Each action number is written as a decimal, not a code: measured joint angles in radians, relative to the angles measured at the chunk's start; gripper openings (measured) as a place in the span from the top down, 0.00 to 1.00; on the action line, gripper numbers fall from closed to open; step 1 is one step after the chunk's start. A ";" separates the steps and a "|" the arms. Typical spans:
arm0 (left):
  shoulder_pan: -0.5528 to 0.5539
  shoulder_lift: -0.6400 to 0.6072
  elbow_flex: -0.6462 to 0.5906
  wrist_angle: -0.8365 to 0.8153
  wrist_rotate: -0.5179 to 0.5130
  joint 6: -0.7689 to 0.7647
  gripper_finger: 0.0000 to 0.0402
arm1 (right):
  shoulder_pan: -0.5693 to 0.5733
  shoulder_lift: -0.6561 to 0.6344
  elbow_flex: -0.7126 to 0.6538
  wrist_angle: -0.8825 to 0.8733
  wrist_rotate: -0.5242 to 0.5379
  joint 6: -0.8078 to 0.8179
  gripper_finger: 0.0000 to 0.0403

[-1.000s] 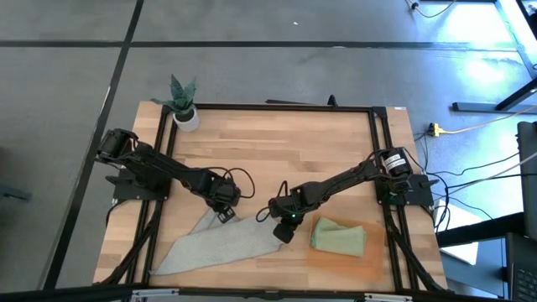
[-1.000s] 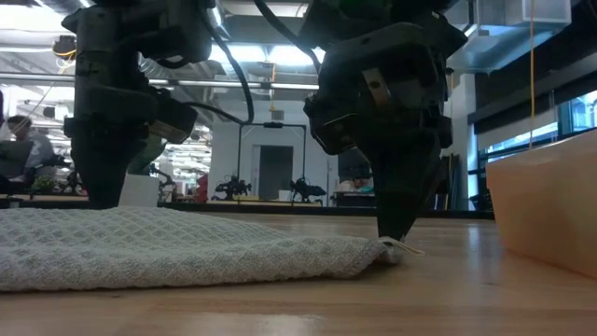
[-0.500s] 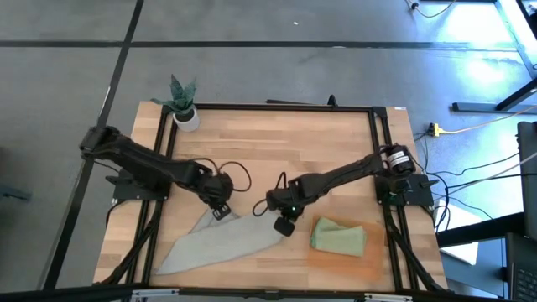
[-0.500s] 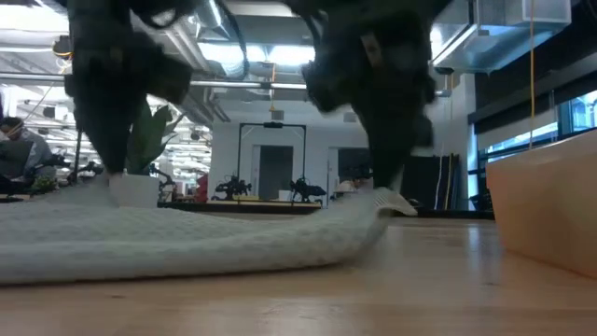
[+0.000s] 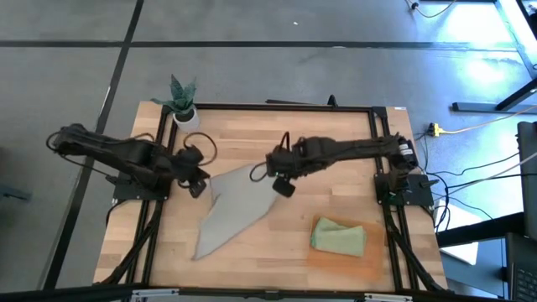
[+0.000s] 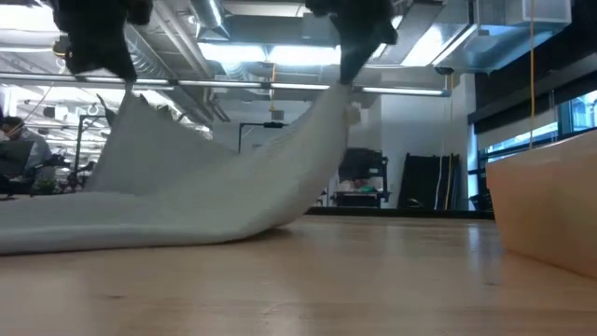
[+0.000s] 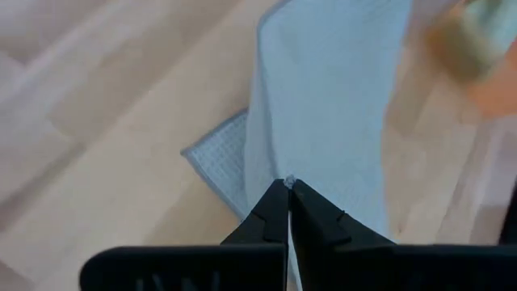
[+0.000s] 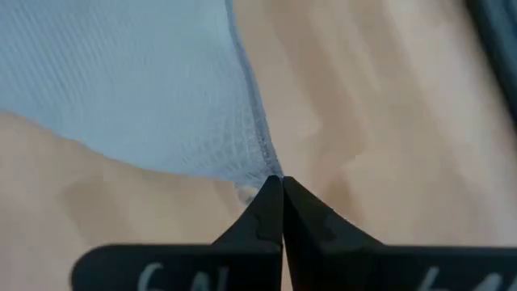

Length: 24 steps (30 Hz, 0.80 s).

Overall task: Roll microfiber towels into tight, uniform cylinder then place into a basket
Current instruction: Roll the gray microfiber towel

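A potted plant [image 5: 182,102] stood at the far left corner of the table [image 5: 336,138], well clear of the work. The basket [image 5: 379,248] sat at the near right w/ the green towel [image 5: 339,236] bunched inside; in the low view its wall [image 6: 546,210] filled the right edge. Nothing lay between the arms and the grey towel [image 5: 237,205]. A person sat in the room beyond, at the low view's far left.

The grey towel was spread diagonally across the table centre, its far edge lifted and its near end resting on the wood; in the low view it [image 6: 201,177] hung in a sagging sheet between two raised corners.

L gripper [image 5: 195,190] was above the table's left side, fingers [image 7: 311,218] pinched together on the towel's left corner. R gripper [image 5: 285,188] was above the centre, fingers [image 8: 311,222] clamped tight on the opposite corner, w/ the cloth [image 8: 137,89] trailing away from the tips.
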 joint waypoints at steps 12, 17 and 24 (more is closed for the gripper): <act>0.038 -0.007 0.383 -0.172 -0.264 0.270 1.00 | -0.180 0.001 0.273 -0.107 0.066 -0.299 1.00; 0.135 0.080 0.602 -0.277 -0.340 0.392 1.00 | -0.286 0.001 0.432 -0.161 0.076 -0.458 1.00; 0.318 0.239 0.815 -0.274 -0.384 0.597 1.00 | -0.458 -0.092 0.400 -0.064 0.066 -0.683 1.00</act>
